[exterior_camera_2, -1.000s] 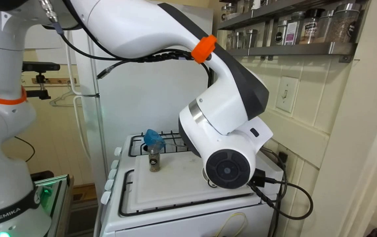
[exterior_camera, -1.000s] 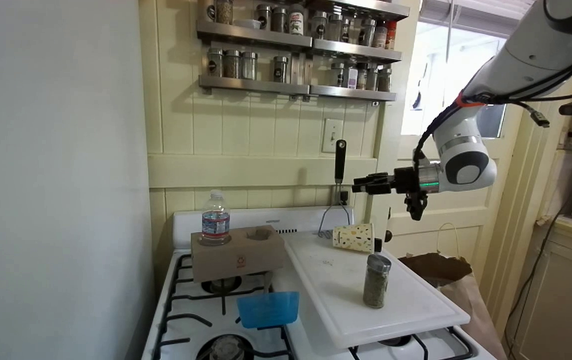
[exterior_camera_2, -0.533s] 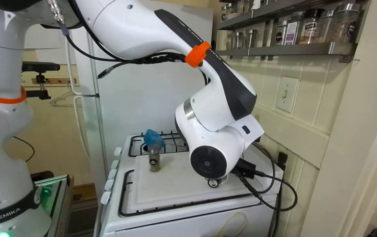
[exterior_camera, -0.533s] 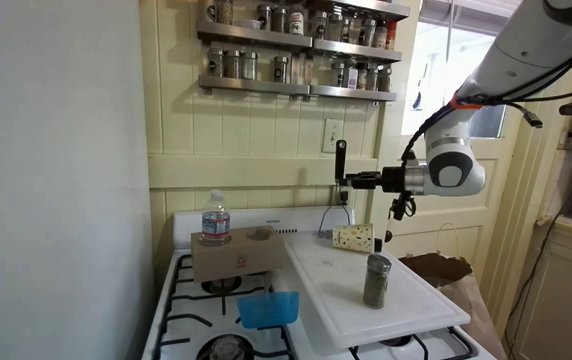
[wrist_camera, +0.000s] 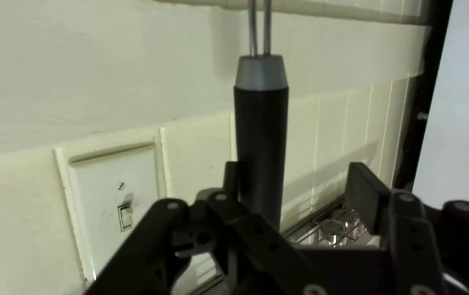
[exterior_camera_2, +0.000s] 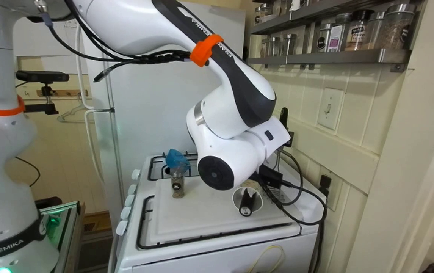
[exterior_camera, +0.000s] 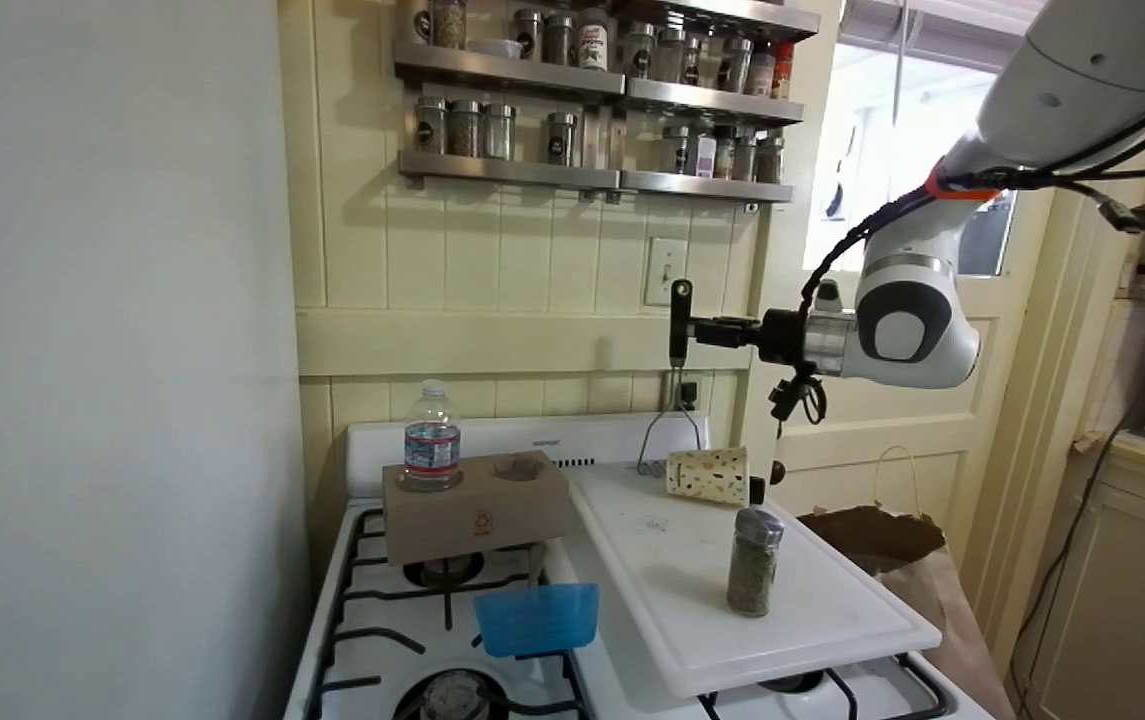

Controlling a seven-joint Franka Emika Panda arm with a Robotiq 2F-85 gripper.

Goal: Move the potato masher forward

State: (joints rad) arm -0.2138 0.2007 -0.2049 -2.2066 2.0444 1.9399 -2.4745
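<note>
Ben: Wrist cam first pls. Where are we?

Me: From my desk, the black two-finger gripper (wrist_camera: 294, 180) has its jaws well spread, nothing clamped. The long slim potato masher (wrist_camera: 261, 135), black handle, grey collar, thin silver wires, shows between them, close up to one side; touching or not, can't tell. Wide gap on the other.

Ben: Progress?

Me: Reach looks nearly done, I'd say. Left: squeeze on the handle, then the fwd move itself.

Ben: Next view?

Me: In an exterior view, masher's upright, wire head down at the rear of the flat white rectangular board (exterior_camera: 672, 570), just beside a cream cup (exterior_camera: 709, 475) w/ yellow & dark flecks, lying on its side. Wrist cam misses that head altogether. White stove back panel (exterior_camera: 497, 437) is near, so fwd prob means away from it; only my guess.

Ben: Last one?

Me: In an exterior view I get the cup's mouth, w/ a small dark cylinder (exterior_camera_2: 245, 207) poking out; elsewhere only a black stub shows. Downside: the white robot arm (exterior_camera_2: 222, 108) w/ black panels hides the fingertips, so no grip info. Just the handle's top peeks past.
</note>
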